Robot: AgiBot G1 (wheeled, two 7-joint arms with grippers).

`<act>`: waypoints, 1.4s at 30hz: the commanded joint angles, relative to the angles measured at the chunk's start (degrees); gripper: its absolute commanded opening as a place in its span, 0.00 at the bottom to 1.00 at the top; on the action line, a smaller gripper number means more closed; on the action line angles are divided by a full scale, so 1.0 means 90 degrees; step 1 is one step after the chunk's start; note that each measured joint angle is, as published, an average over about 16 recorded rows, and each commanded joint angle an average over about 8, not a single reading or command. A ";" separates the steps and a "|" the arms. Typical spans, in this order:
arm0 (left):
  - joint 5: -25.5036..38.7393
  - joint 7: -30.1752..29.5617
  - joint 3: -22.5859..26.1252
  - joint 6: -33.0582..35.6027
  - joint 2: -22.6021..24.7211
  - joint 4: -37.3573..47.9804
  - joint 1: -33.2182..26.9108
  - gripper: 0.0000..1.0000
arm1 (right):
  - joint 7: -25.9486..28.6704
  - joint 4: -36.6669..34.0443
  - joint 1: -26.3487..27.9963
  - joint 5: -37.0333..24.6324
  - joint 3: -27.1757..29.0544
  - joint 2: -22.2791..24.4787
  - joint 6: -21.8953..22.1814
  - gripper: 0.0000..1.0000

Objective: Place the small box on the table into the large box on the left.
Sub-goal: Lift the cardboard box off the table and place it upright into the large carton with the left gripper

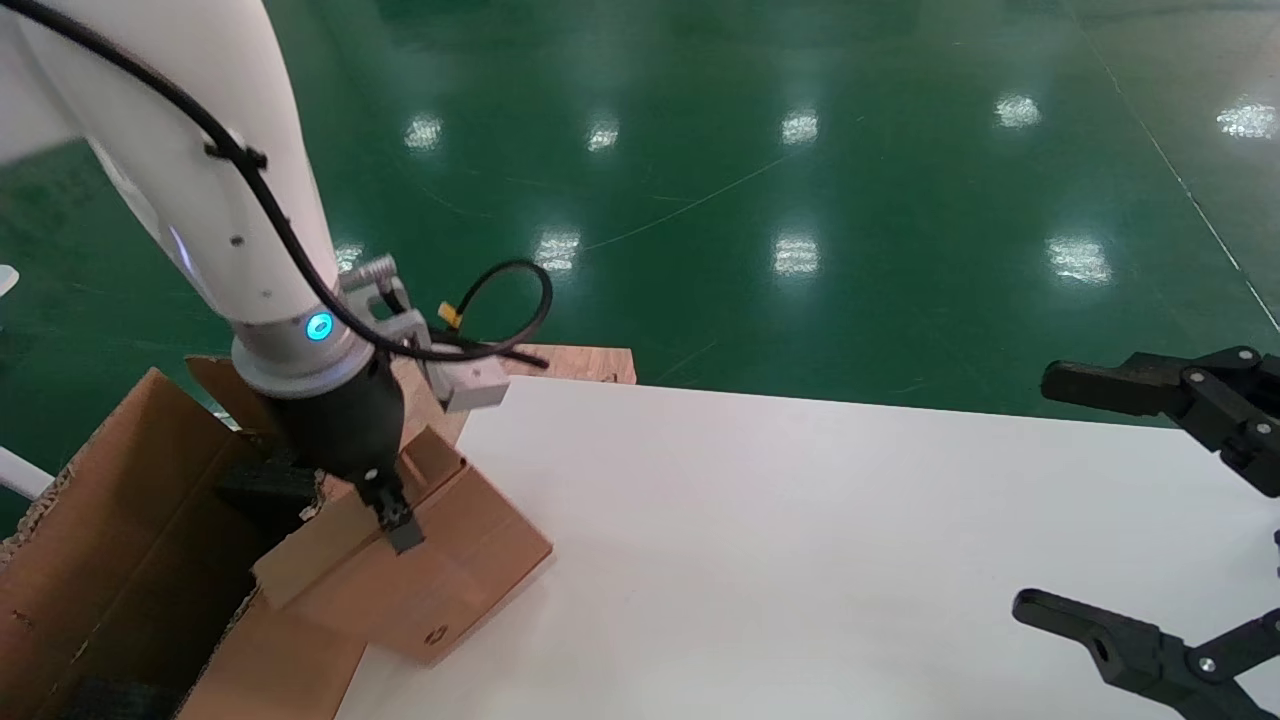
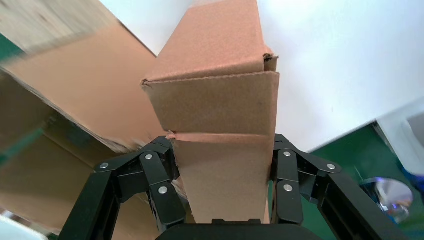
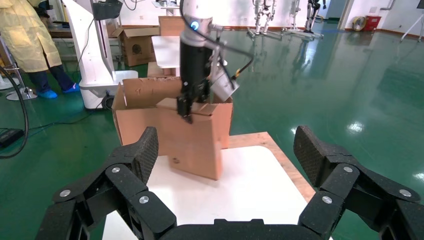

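The small box (image 1: 430, 580) is a plain brown carton with a dark mark low on one side, tilted at the white table's (image 1: 800, 550) left edge. My left gripper (image 1: 395, 525) is shut across its narrow width. The left wrist view shows black fingers (image 2: 162, 185) clamping the small box (image 2: 220, 100) from both sides. The large box (image 1: 110, 500), with ragged rim and black foam inside, stands just left of it. In the right wrist view the small box (image 3: 192, 145) hangs in front of the large box (image 3: 135, 95). My right gripper (image 1: 1035, 492) idles open at the table's right.
A pale wooden board (image 1: 590, 362) sticks out under the table's far left corner. Green floor lies beyond. The right wrist view shows a white robot base (image 3: 95, 60), a person in a yellow coat (image 3: 27, 35) and another carton (image 3: 135, 45) far behind the large box.
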 commanded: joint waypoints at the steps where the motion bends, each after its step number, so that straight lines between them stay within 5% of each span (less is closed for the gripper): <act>1: -0.0013 0.0078 -0.0071 -0.0047 0.0016 0.0087 -0.0094 0.00 | 0.0000 0.0000 0.0000 0.0000 0.0000 0.0000 0.0000 1.00; 10: 0.0365 0.0691 -0.0643 -0.0510 -0.0617 0.0549 -0.1564 0.00 | -0.0001 0.0000 0.0000 0.0001 -0.0002 0.0001 0.0001 1.00; 20: 0.1007 0.1804 -0.0601 0.0041 -0.1022 0.1277 -0.2588 0.00 | -0.0002 0.0000 0.0001 0.0002 -0.0003 0.0001 0.0001 1.00; 29: 0.1703 0.2336 -0.0026 0.0633 -0.1604 0.1475 -0.2957 0.00 | -0.0002 0.0000 0.0001 0.0003 -0.0004 0.0002 0.0002 1.00; 42: 0.0828 0.2613 0.1593 0.0771 -0.2196 0.1697 -0.3231 0.00 | -0.0003 0.0000 0.0002 0.0004 -0.0006 0.0002 0.0002 1.00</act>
